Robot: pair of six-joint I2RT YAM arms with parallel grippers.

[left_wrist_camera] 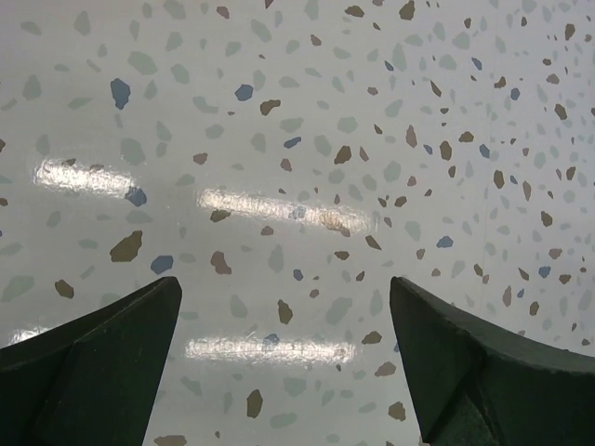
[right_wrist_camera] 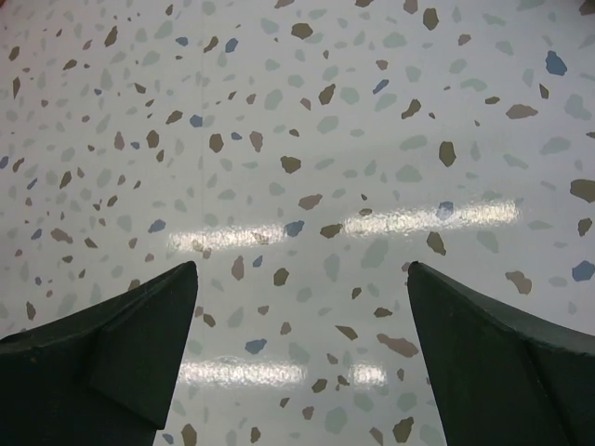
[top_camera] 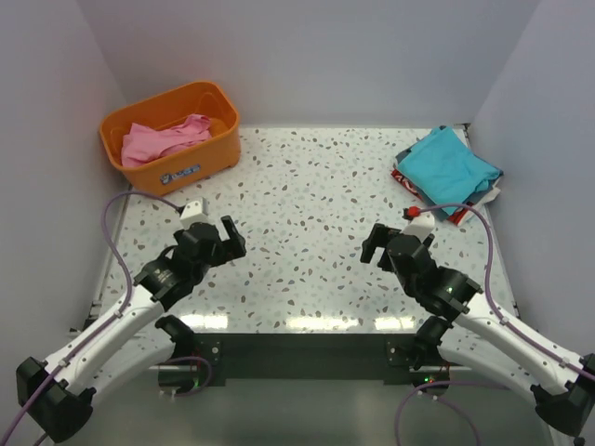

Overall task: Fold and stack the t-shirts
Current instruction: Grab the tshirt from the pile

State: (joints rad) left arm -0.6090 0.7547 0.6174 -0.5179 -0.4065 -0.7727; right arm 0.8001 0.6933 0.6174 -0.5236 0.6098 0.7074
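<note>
We start at our left gripper [top_camera: 223,240], which hangs low over the near-left part of the speckled table [top_camera: 307,186] with its jaws spread wide and nothing between them; in its wrist view the two dark fingers [left_wrist_camera: 102,358] frame only bare terrazzo and glare from the lights. Our right gripper [top_camera: 379,243] mirrors it on the near-right side, likewise released and empty, its fingers [right_wrist_camera: 493,358] over bare tabletop. Moving outward, the pink t-shirt [top_camera: 165,139] lies crumpled inside the orange basket [top_camera: 216,91] at the far-left corner, well apart from both grippers. At the far-right edge sits the stack of folded shirts, with the teal t-shirt [top_camera: 451,167] on top, a red t-shirt [top_camera: 403,177] peeking out at its near-left corner and a strip of a white t-shirt [top_camera: 490,196] showing along its right side. We judge that we are between garments: the stack looks settled and the pink shirt has not yet been taken up. The next move calls for the left arm, the nearer one, to reach over the basket rim, pinch a bunch of pink cloth and bring it onto the open middle of the table, where both grippers can spread it flat. We cannot tell whether the basket holds one pink shirt or several, since the wall hides the lower cloth. The teal shirt covers most of the stack, so its count is uncertain, and the basket's label is too small to read.
</note>
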